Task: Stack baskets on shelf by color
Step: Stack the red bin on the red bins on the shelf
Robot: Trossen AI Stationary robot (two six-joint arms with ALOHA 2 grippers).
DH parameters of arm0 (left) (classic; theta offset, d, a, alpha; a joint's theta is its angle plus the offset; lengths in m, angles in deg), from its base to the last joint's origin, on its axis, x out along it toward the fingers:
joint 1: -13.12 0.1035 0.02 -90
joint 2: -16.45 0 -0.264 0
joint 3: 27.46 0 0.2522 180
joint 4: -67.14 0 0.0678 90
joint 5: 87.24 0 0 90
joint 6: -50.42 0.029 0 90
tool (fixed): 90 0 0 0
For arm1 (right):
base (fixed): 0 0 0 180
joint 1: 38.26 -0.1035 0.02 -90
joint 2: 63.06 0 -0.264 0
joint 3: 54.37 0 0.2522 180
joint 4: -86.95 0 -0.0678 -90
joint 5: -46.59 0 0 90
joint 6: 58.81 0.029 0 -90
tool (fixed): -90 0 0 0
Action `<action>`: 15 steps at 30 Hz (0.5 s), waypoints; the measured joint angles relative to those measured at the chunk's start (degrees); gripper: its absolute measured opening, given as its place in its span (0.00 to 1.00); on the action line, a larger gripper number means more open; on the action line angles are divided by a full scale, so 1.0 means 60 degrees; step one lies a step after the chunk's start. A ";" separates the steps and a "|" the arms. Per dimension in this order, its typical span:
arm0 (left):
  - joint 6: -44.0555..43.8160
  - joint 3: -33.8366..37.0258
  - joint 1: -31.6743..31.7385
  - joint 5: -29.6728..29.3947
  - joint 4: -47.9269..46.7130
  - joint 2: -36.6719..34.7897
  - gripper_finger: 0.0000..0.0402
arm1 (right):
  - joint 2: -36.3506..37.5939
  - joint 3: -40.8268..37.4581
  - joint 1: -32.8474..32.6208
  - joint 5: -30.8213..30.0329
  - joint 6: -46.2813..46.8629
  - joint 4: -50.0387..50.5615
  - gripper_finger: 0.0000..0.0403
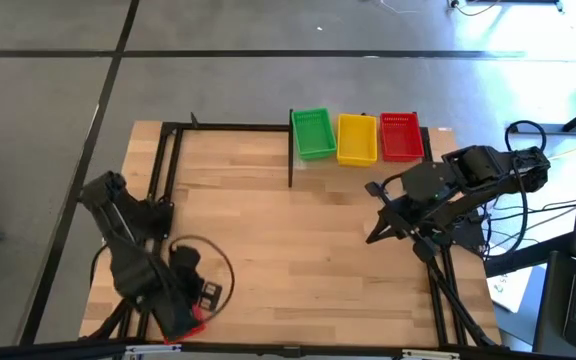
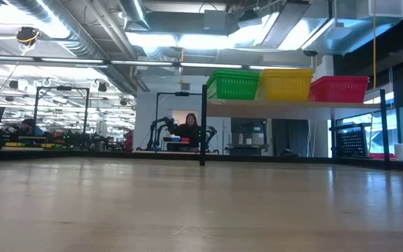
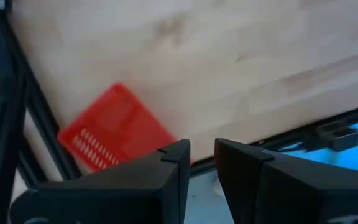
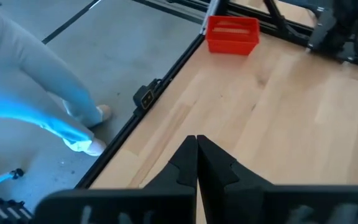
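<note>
Left gripper [image 3: 202, 163]: fingers nearly together with a narrow gap, holding nothing; poised over the table's near corner, just beside a loose red basket [image 3: 114, 127] that lies at the table edge.

Right gripper [image 4: 196, 155]: fingers pressed together, empty; hovering above the table, near the shelf's right end.

Shelf [image 2: 271, 104]: pale board at the far edge of the table, dark post [image 2: 203, 126] at its left end. On it, side by side: green basket [image 1: 314, 133] next to the post, yellow basket [image 1: 357, 138] in the middle, red basket [image 1: 401, 136] farthest from the post. How many are nested in each place cannot be told.

Risk: the loose red basket sits so close to the table edge that a nudge from the left gripper could push it off; a grip on its thin mesh wall could slip.

Table [image 1: 298, 240]: light wood planks, black frame rails along its sides.

Room: grey floor; beyond the shelf, a person [image 2: 189, 129] seated at other robot arms, under bright ceiling lights.
</note>
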 joint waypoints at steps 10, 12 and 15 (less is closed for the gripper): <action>-0.1278 -0.0002 -0.0845 0.0276 0.0916 0.1888 0.17 | 0.0000 0.0000 -0.0416 0.0000 0.0668 -0.0480 0.00; -0.1175 -0.0003 -0.0937 0.0265 0.0957 0.2309 0.17 | 0.0000 0.0000 -0.0416 0.0000 0.0957 -0.0767 0.00; -0.1167 0.0000 -0.1018 0.0302 0.0901 0.2802 0.17 | 0.0000 0.0000 -0.0416 0.0000 0.0999 -0.1087 0.00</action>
